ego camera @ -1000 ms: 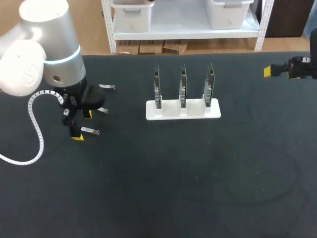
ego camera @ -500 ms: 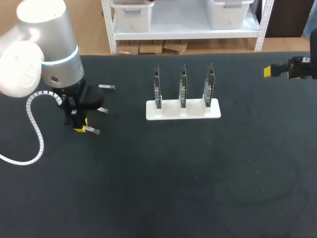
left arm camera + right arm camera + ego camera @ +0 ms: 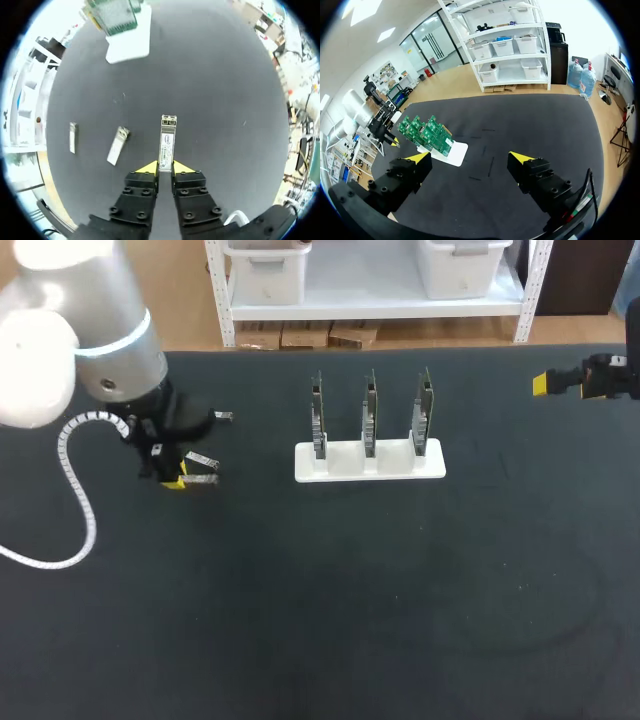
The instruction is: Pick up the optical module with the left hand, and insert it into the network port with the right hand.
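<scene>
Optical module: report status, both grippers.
Left gripper shut on optical module. Right gripper open, empty, far off. Two loose modules lie nearby, untouched.

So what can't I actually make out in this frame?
Circuit boards: ports too small in head view; boards overlap in right wrist view.
Left end effector fingertips: mostly hidden under its wrist, head view.
Optical module rear end: hidden between the fingers, left wrist view.

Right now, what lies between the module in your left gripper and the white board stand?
Nothing: only bare table separates the optical module from the stand, as the head and left wrist views show. Two loose modules lie off to the side.
</scene>
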